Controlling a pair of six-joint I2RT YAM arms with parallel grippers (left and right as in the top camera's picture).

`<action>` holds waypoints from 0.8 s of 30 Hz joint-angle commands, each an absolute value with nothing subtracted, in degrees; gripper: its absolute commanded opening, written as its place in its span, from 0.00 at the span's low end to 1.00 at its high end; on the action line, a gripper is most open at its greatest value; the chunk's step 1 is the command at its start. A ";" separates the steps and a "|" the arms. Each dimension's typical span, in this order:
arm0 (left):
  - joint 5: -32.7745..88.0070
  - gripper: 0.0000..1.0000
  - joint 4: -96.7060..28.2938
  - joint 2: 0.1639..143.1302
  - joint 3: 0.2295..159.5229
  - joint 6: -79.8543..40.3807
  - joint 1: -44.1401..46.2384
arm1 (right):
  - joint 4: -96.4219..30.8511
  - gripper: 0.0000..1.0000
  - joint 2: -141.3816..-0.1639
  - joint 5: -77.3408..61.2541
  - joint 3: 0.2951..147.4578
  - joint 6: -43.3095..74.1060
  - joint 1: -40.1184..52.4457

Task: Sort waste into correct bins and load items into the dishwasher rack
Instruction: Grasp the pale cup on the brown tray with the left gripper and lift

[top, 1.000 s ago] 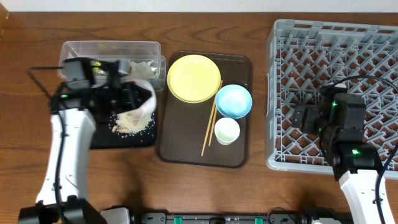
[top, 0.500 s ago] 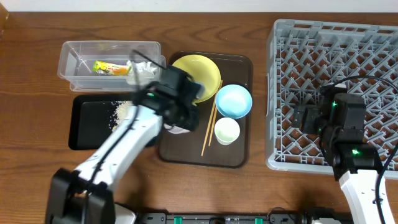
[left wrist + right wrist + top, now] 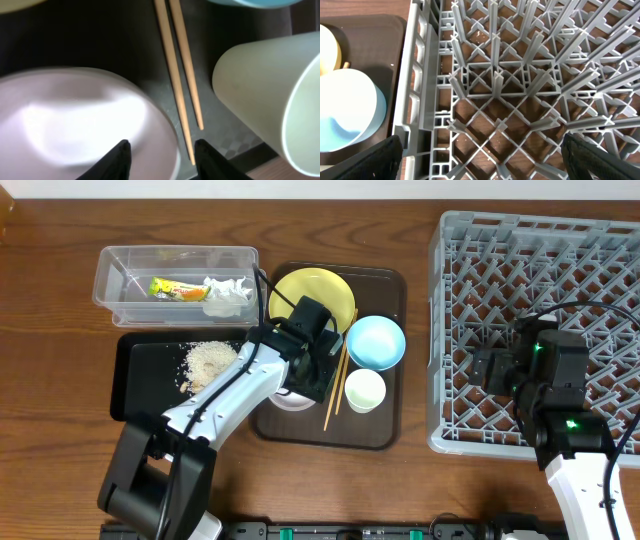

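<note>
The dishwasher rack (image 3: 535,250) stands at the right. My right gripper (image 3: 482,155) is above its pegs, fingers spread wide and holding nothing. On the brown serving tray (image 3: 380,430) lie the yellow plate (image 3: 295,290), the blue bowl (image 3: 375,342), and the white bowl (image 3: 75,120) toward its left side. My left gripper (image 3: 160,152) hangs just over that bowl's rim, fingers parted, gripping nothing. I judge the bowl stiff, smooth and breakable, so I'd pinch the rim with one finger inside. The cup (image 3: 270,90) and chopsticks (image 3: 182,85) lie just beside it.
</note>
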State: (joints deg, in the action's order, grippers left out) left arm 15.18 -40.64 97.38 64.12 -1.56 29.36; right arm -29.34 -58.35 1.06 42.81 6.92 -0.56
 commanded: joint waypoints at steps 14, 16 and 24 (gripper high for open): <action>14.52 0.62 -39.42 86.28 70.61 -2.44 29.63 | -29.39 0.99 -58.15 1.04 44.03 6.35 0.08; 14.52 0.63 -39.35 87.39 70.24 -3.46 30.22 | -29.39 0.99 -58.15 1.04 44.03 6.35 0.08; 14.48 0.58 -38.48 95.00 69.52 -3.79 34.22 | -29.39 0.99 -58.15 1.04 44.03 6.35 0.08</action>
State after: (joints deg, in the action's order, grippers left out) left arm 14.83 -38.83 92.01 70.32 -3.22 33.04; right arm -29.34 -58.35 1.06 42.81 6.92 -0.56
